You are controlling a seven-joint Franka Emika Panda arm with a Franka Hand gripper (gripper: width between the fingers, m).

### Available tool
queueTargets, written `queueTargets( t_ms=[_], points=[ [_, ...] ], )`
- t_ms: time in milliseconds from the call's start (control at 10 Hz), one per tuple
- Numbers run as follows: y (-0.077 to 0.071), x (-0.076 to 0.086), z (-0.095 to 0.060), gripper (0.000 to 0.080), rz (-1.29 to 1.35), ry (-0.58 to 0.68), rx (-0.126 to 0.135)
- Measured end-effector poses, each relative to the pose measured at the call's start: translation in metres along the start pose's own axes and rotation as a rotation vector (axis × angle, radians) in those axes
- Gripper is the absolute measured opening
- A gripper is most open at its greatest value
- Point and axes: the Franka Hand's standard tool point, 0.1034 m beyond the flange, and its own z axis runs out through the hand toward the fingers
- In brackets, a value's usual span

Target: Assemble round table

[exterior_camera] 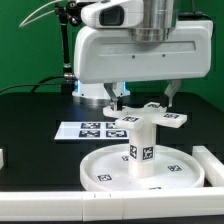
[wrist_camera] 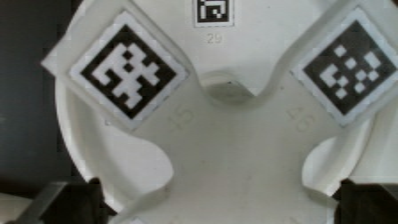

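Note:
The large round disc (exterior_camera: 105,165) lies flat near the table's front edge, rim up. The short leg (exterior_camera: 140,150) stands upright at its middle, and the cross-shaped foot piece (exterior_camera: 150,120) sits on top of the leg. My gripper (exterior_camera: 145,100) hangs straight over the foot piece, open, with one finger on each side of it. In the wrist view the foot piece (wrist_camera: 222,130) and its tags fill the picture. The dark fingertips (wrist_camera: 71,203) show at its two sides, apart from the plastic. Nothing is held.
The marker board (exterior_camera: 90,128) lies flat behind the disc, toward the exterior view's left. A long white bar (exterior_camera: 212,165) lies beside the disc at the exterior view's right. A small white part (exterior_camera: 3,157) shows at the left edge.

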Motion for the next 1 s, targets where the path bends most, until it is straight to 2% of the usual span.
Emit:
queueTargets(
  t_ms=[600, 700, 800, 900, 1000],
  points=[
    [-0.0014, 0.0005, 0.0084, 0.0648, -0.007, 0.000, -0.003],
    [-0.0012, 0.0004, 0.0084, 0.0603, -0.008, 0.000, -0.004],
    [-0.0014, -0.0006, 0.0092, 0.0603, -0.011, -0.002, -0.003],
    [-0.0017, -0.0027, 0.0103, 0.0440, -0.013, -0.006, -0.003],
    [-0.0017, -0.0026, 0.0103, 0.0440, -0.012, -0.005, -0.003]
  ],
)
